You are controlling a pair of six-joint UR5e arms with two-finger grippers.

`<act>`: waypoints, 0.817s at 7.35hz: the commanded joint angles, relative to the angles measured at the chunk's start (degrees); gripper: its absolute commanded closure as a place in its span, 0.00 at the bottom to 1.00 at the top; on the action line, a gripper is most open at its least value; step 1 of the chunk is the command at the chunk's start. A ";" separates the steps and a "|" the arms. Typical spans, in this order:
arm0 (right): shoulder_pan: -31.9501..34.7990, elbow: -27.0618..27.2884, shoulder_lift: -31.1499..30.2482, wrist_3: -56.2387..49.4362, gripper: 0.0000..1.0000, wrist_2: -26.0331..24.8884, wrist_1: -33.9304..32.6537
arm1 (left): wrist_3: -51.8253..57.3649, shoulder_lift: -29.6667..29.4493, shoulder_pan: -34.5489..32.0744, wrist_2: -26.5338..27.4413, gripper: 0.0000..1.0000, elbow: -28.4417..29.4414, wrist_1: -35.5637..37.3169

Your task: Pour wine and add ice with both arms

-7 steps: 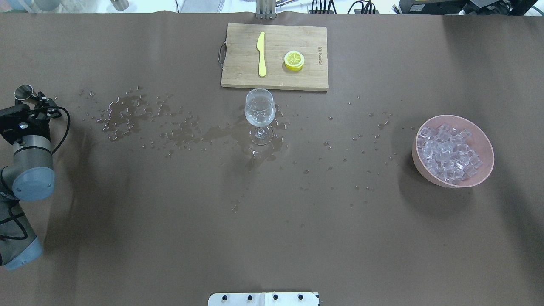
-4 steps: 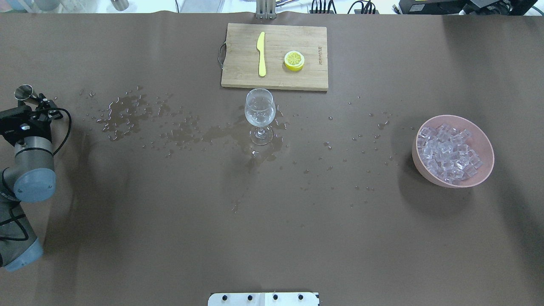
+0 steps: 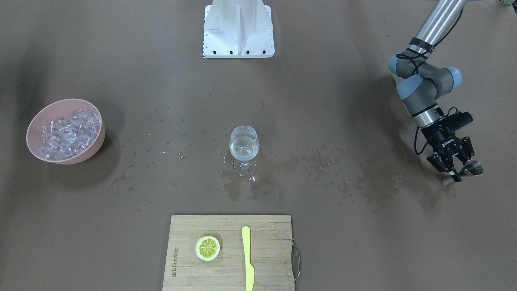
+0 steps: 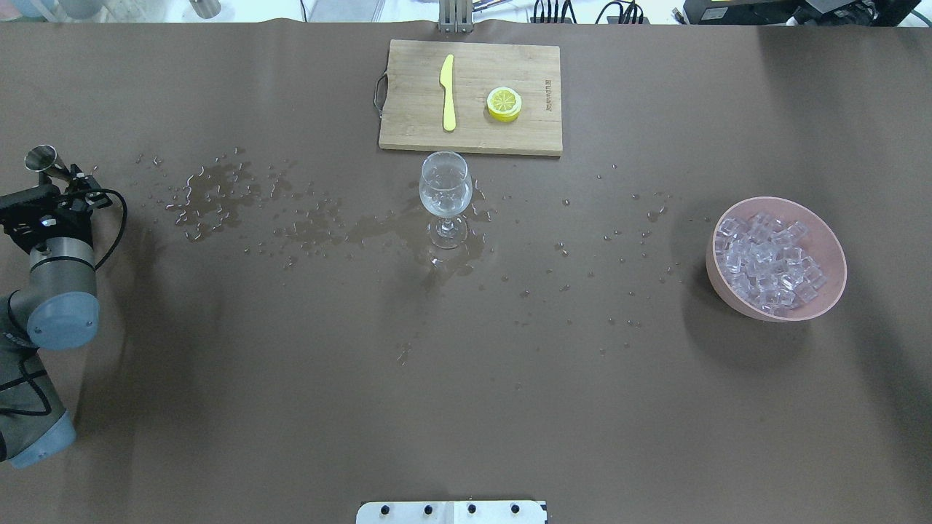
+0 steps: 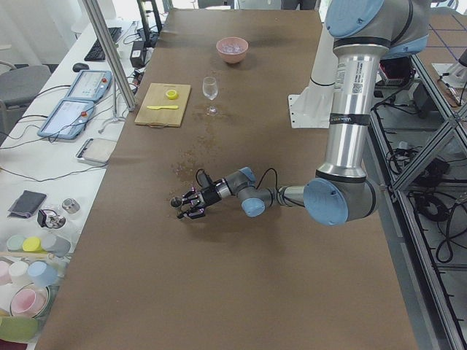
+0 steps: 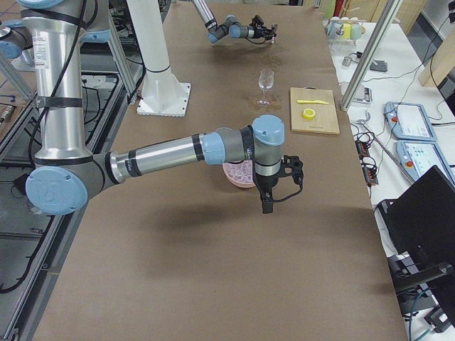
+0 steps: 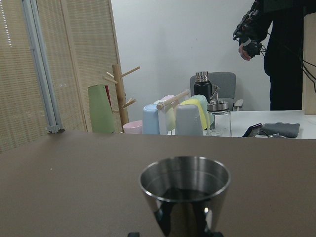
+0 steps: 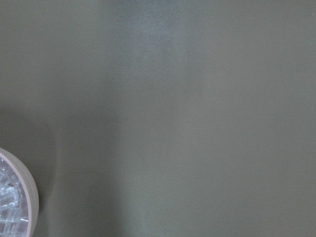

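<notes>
At the table's left end in the overhead view, the left gripper [image 4: 64, 178] is closing on the steel jigger [image 4: 41, 158], which stays put; pouring looks finished. The front view shows its fingers partly open around the cup, wine [image 3: 242, 146] in the wine glass [image 3: 243, 150], ice [image 3: 68, 132] heaped in the pink bowl [image 3: 95, 139]. From the right side, the right gripper [image 6: 267, 204] hovers beside the bowl; whether spread or pressed together, I cannot tell.

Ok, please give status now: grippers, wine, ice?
Left gripper at steel cup, grasp unclear. Right gripper state unclear. Wine glass holds liquid. Ice in bowl.
</notes>
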 commanded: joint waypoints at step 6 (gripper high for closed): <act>0.00 0.04 0.26 0.05 0.00 -0.08 -0.08 | 0.18 -1.20 0.12 -0.98 0.68 0.36 0.00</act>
